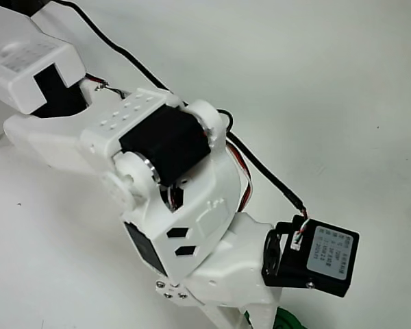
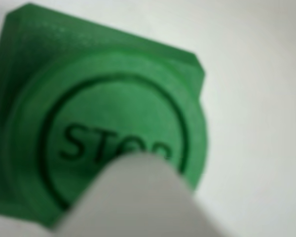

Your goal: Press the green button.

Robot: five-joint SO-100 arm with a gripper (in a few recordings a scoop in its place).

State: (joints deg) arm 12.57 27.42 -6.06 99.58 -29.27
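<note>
The green button [image 2: 113,123] looms very close in the wrist view. It is a round disc on a squarish green base, with dark "STOP" lettering inside a ring. My gripper [image 2: 138,165] shows as one blurred white tip over the disc's lower middle, covering the end of the lettering. Whether the tip touches the disc is not clear. In the overhead view the white arm reaches down to the bottom edge, where the gripper [image 1: 257,317] is cut off. A sliver of the green button [image 1: 289,321] peeks out beside it.
The white table [image 1: 342,82] lies bare around the arm. A black camera module [image 1: 315,257] with a label sticks out on the wrist's right, and a black cable [image 1: 260,168] runs along the arm.
</note>
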